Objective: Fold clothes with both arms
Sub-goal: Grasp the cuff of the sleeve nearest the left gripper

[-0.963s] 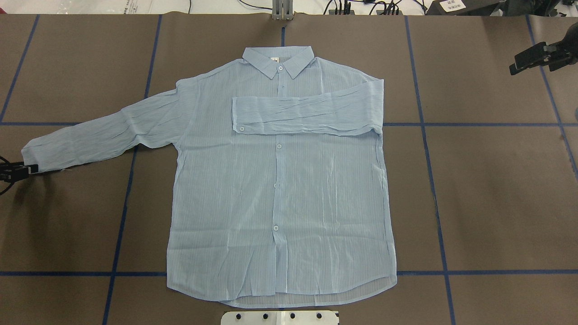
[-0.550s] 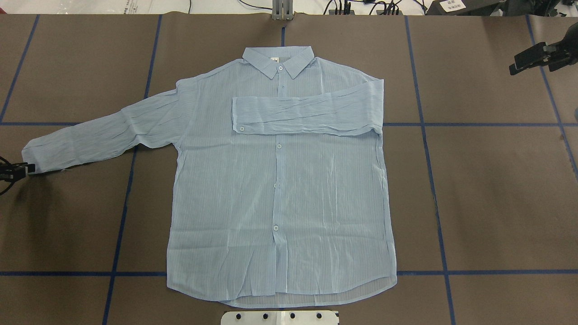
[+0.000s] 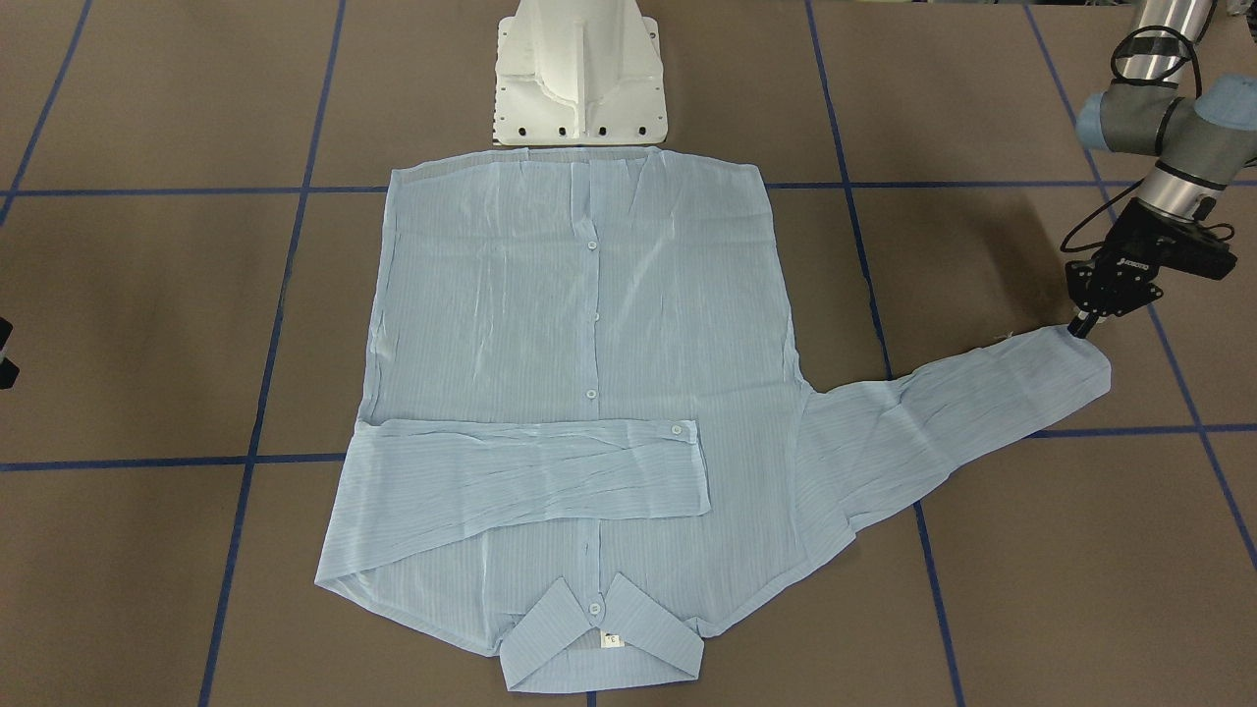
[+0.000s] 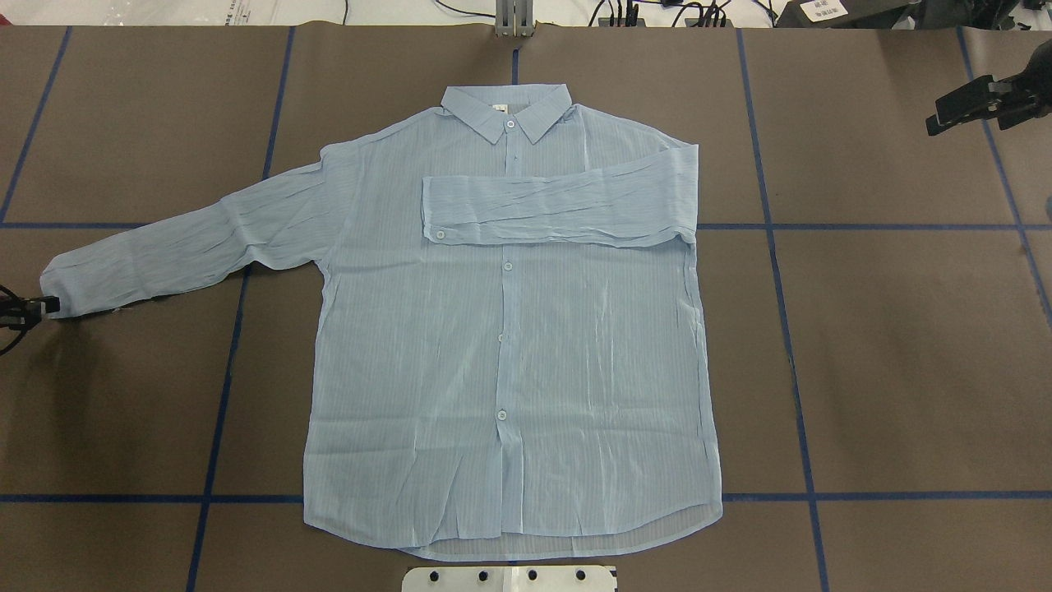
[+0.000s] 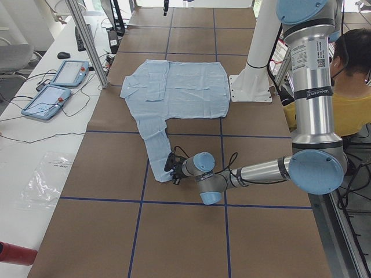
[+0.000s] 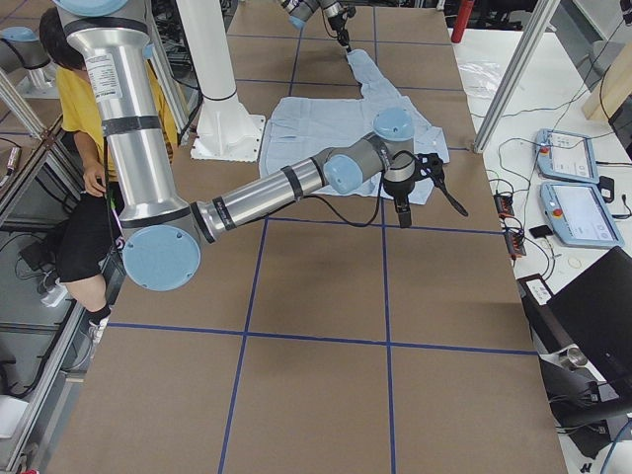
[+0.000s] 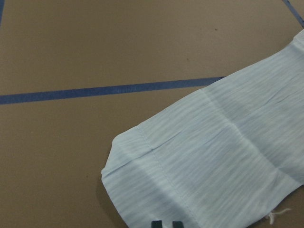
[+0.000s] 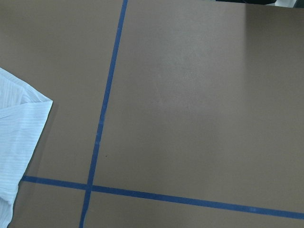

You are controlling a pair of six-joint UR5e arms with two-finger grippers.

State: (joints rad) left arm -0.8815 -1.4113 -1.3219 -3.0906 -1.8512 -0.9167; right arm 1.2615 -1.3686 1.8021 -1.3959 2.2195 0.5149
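I'm seeing left tool (image 3: 1080,327), tips together, touching the shirt (image 4: 509,370) cuff (image 7: 142,161) at the surface's (image 4: 904,370) left edge, sleeve running inward to the body; right tool (image 4: 937,125), state unclear, sitting far off.

Blue tape (image 4: 904,497) is gridding a brown table (image 4: 904,370).
Left view, nine o'clock: a white bench (image 5: 23,153) is holding two pendants (image 5: 49,99).
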